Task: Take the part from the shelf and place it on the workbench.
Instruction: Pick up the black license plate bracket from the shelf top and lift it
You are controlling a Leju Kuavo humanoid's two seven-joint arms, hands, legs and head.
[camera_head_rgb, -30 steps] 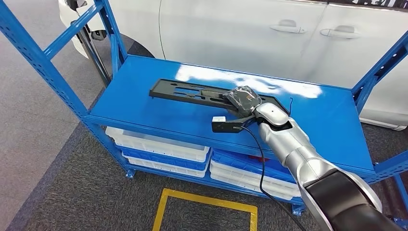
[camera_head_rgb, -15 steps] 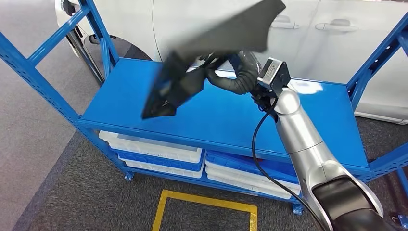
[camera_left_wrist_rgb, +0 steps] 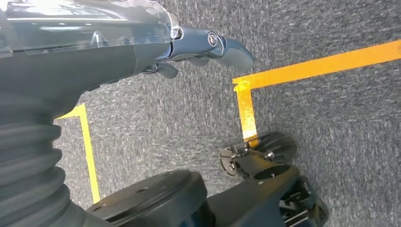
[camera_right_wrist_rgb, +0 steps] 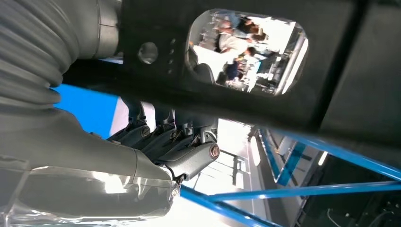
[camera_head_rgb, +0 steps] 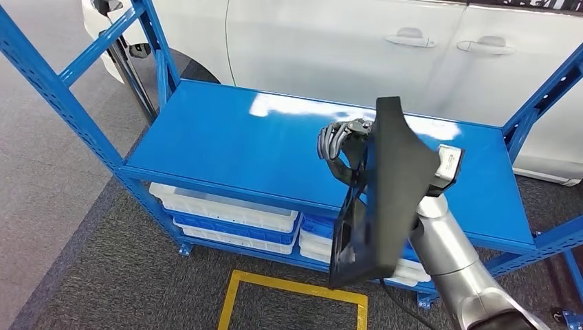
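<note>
My right hand (camera_head_rgb: 342, 148) grips the long black part (camera_head_rgb: 388, 192) near its upper end. The part stands almost on end, clear of the blue shelf top (camera_head_rgb: 227, 137), with its lower end hanging past the shelf's front edge. In the right wrist view the dark fingers (camera_right_wrist_rgb: 165, 137) wrap around the part (camera_right_wrist_rgb: 331, 71), which has a rounded cutout. My left hand (camera_left_wrist_rgb: 203, 47) hangs over grey carpet with nothing in it, its thumb stretched out.
A white car (camera_head_rgb: 330, 48) stands close behind the shelf. Blue uprights (camera_head_rgb: 62, 89) frame the shelf's ends. White and blue trays (camera_head_rgb: 227, 210) fill the lower level. A yellow taped square (camera_head_rgb: 275, 285) marks the carpet in front.
The part lay flat on the shelf under my right hand, was then swung up high, and now hangs nearly upright in front of the shelf's right half.
</note>
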